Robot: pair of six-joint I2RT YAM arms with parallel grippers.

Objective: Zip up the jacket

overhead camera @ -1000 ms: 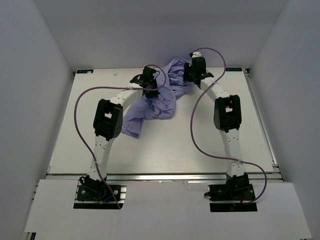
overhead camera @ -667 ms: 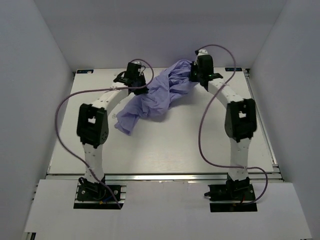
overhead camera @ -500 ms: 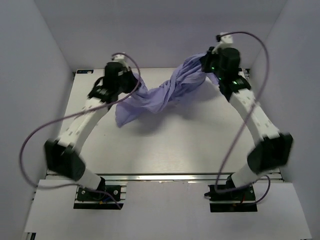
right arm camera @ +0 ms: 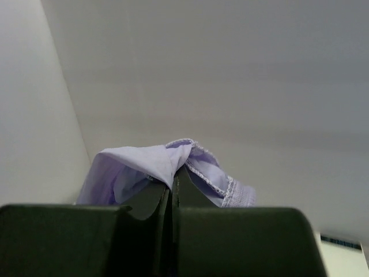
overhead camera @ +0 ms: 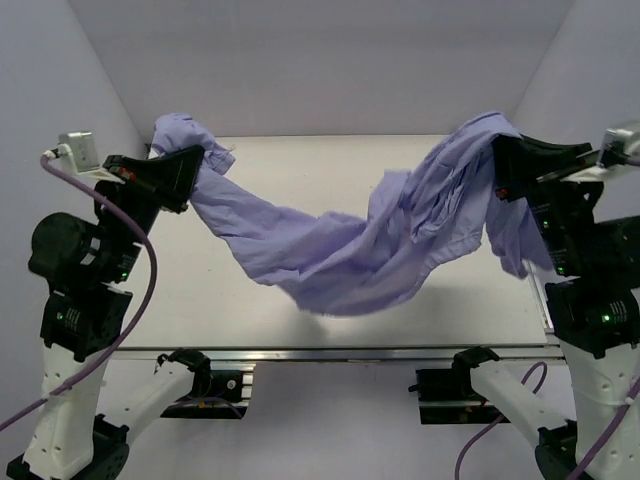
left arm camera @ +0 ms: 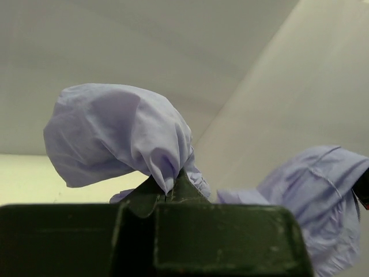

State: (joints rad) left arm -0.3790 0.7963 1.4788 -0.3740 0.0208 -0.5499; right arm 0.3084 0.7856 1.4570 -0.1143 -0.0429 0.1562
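Jacket (overhead camera: 345,255) strung between two raised arms.
Left gripper (overhead camera: 198,160) and right gripper (overhead camera: 498,168) each pinch cloth, jaws closed tight; the middle sags toward the table (overhead camera: 300,170).

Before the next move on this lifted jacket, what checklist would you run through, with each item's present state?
1. Grip of the left gripper on the jacket: ok, shut on cloth.
2. Grip of the right gripper: ok, shut on cloth.
3. Jacket spread out, untwisted: not ok, it sags bunched between the grippers.
4. Zipper in view: not ok, none shows.
5. Lowest fold off the table: cannot tell.
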